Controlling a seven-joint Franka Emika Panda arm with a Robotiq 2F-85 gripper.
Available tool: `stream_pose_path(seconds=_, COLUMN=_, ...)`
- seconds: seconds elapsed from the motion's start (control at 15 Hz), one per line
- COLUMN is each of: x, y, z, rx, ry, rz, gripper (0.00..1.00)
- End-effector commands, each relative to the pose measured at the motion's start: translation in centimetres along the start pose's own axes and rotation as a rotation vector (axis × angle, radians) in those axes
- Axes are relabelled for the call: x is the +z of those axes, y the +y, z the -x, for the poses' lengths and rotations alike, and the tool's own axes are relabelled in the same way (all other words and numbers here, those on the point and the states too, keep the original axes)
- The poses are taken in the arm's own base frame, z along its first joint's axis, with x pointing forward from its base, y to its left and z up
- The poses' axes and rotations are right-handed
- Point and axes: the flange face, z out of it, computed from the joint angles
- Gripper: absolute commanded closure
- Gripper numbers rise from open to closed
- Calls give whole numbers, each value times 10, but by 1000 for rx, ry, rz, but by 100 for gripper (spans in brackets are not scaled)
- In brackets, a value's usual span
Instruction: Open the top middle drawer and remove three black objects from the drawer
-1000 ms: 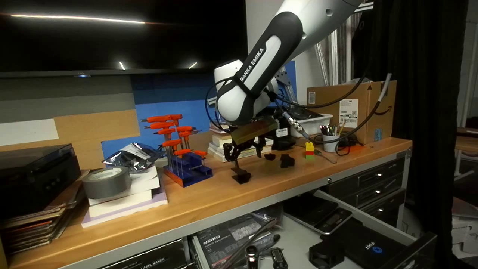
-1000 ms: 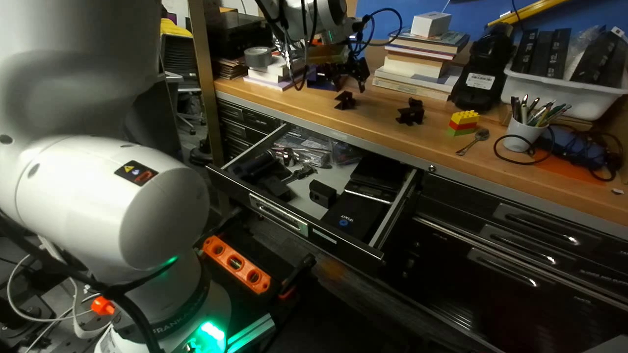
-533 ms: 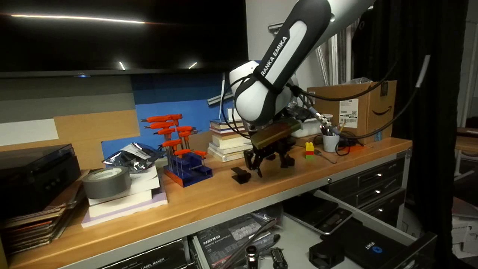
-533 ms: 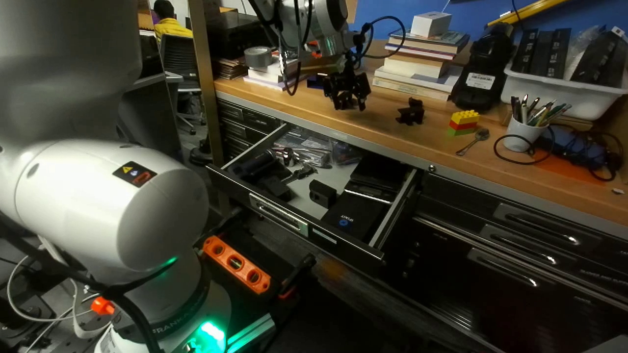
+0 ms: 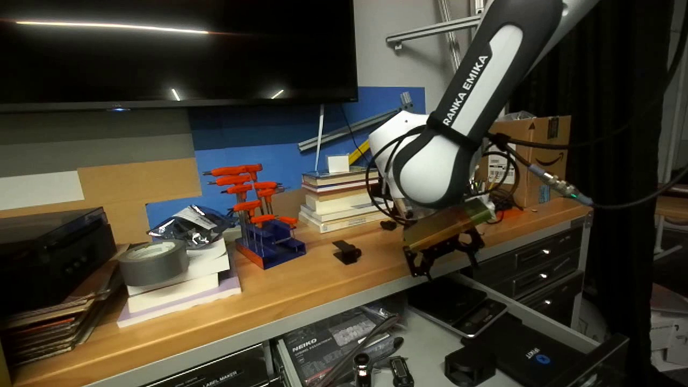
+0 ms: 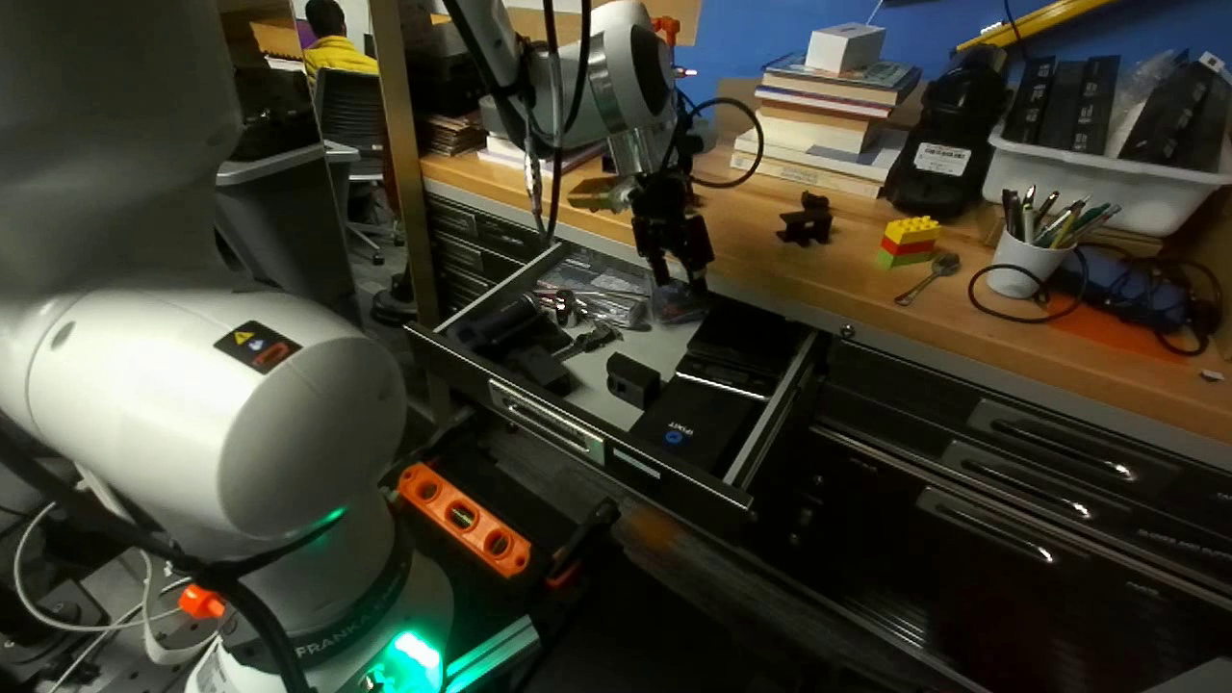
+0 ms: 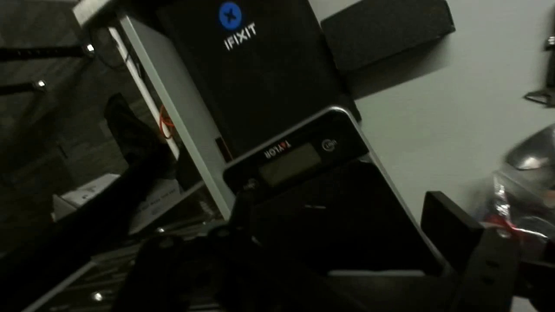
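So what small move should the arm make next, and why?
Probably lower the fingers toward the open drawer. They stand open, holding nothing, and across both exterior views three small black pieces appear on the benchtop; removal looks finished, but the black block in the drawer may count too.

You have room to pass over the open drawer's bare floor (image 7: pixel 429 130), between the Taylor scale (image 7: pixel 321 186) and the plastic bag (image 7: pixel 503 203); opposite, the scale and iFixit box (image 7: pixel 264 82) crowd the side wall (image 7: pixel 177 99).
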Motion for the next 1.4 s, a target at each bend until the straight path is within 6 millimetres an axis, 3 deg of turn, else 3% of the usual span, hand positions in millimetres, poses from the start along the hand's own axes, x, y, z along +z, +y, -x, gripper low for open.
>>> stream_pose_path(seconds=0.0, x=21, y=30, z=30, rx=201, ry=-29, rz=-14, gripper=0)
stream_pose_path(seconds=0.4, x=56, y=35, z=53, rx=500, ry=-109, rz=-84, gripper=0)
stream_pose_path(seconds=0.8, x=68, y=21, z=53, rx=780, ry=-180, rz=-198, gripper=0)
stream_pose_path(seconds=1.33, x=99, y=14, z=61, rx=1078, ry=-212, rz=-311, gripper=0)
